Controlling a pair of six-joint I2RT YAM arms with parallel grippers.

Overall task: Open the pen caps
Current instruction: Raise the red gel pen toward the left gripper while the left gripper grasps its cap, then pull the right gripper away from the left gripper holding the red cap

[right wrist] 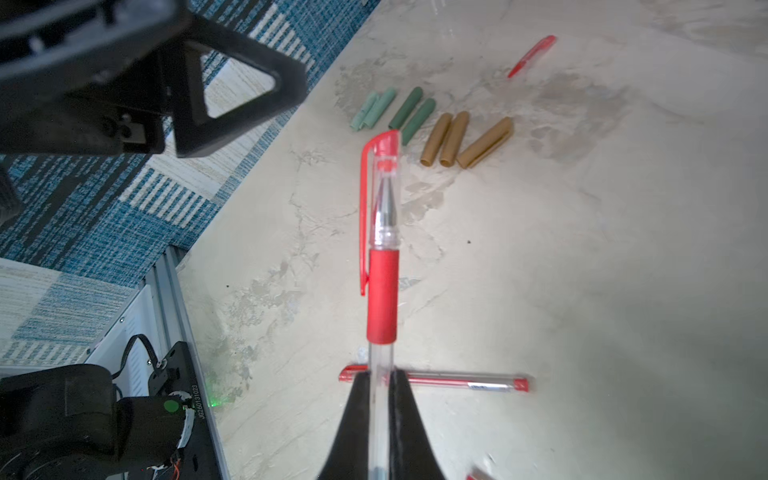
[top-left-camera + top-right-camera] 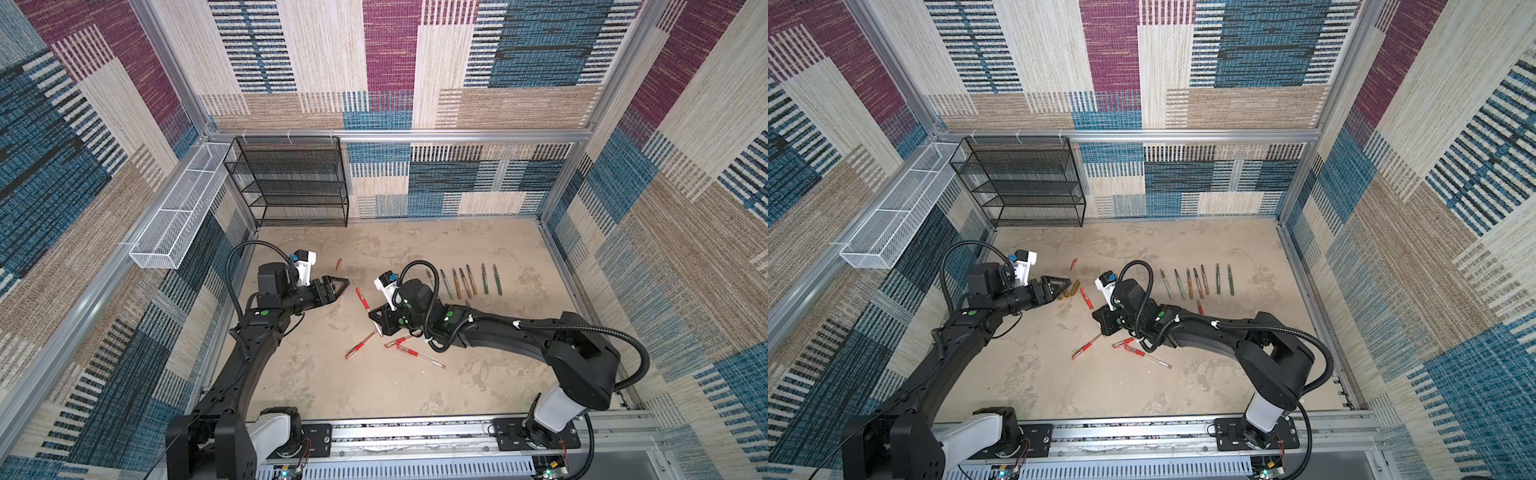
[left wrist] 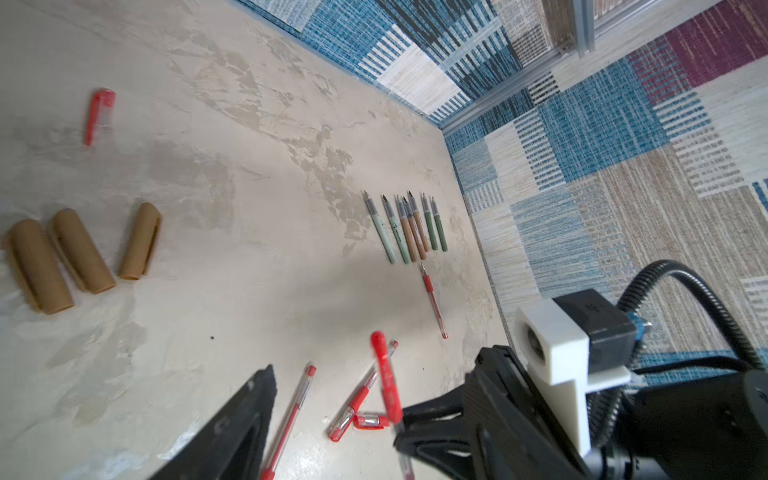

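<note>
Right gripper (image 1: 380, 376) is clamped tight on the clear barrel of a red pen (image 1: 382, 291), and the red cap (image 1: 385, 143) is on, clip running down past the grip, capped end aimed at the left gripper (image 2: 345, 284). That one's jaws are spread with nothing in them. The left wrist view shows both fingers, with red pens on the table (image 3: 249, 166) between them. Take the row of uncapped pens (image 2: 463, 280) as the marker: seven of them side by side, mint, brown and green, tips toward the back wall. The held pen sits well off that row on the left arm's side, and the left gripper is farther out the same way. Past the held pen from the row lie the loose caps, close together in a line: two mint caps (image 1: 372, 110), two dark green caps (image 1: 411, 114), three brown caps (image 1: 461, 141). In a top view the brown ones peek out just under the left gripper. A loose red cap (image 2: 339, 263) lies apart, farther back than those. At the row's near end lies one bare red pen (image 2: 1200, 306). Nearer the robot than the row, three scattered red pens (image 2: 360, 345) lie by the right gripper.
</note>
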